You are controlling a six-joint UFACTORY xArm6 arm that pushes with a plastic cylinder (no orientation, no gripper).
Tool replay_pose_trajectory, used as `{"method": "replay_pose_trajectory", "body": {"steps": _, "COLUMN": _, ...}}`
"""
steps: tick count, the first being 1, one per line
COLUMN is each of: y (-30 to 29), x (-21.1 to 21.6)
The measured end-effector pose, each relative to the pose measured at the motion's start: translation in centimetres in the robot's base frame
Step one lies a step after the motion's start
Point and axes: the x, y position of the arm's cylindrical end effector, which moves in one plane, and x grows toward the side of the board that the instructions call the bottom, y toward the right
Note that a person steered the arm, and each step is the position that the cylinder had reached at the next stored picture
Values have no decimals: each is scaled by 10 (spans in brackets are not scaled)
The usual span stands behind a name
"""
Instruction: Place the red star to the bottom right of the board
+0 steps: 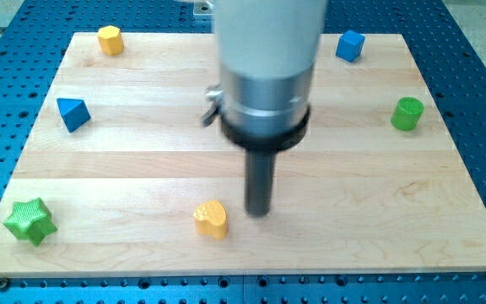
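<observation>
Nearest the view's bottom, taking my tip point(258, 211) as the landmark: it rests on the board point(369, 211) just to the view's right of the yellow heart point(212, 219), close but apart, touching no block. Being a bare rod, it has nothing to clench or release; it simply stands free, pushing nothing. Far to the view's left of the tip and a little lower lies the green star point(29, 221), near the board's corner. Farther up and left of the tip sits the blue pyramid point(72, 113); up and well to the right stands the green cylinder point(407, 113). Farthest, toward the view's top, are the yellow block point(110, 40) on the left and the blue cube point(350, 45) on the right. The red star shows nowhere; the arm's wide body hides the board above the tip, so it may lie there, but I cannot tell. To do this step well, I judge the tip should first find the star, then come round to its upper-left side and push diagonally, keeping clear of the heart.
</observation>
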Motion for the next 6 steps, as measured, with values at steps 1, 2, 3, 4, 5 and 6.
{"method": "replay_pose_trajectory", "body": {"steps": 1, "y": -54, "x": -74}}
{"method": "replay_pose_trajectory", "body": {"steps": 2, "y": -79, "x": -128}}
{"method": "replay_pose_trajectory", "body": {"steps": 3, "y": 5, "x": -178}}
{"method": "replay_pose_trajectory", "body": {"steps": 4, "y": 68, "x": -134}}
{"method": "replay_pose_trajectory", "body": {"steps": 5, "y": 52, "x": -172}}
{"method": "replay_pose_trajectory", "body": {"steps": 6, "y": 26, "x": -211}}
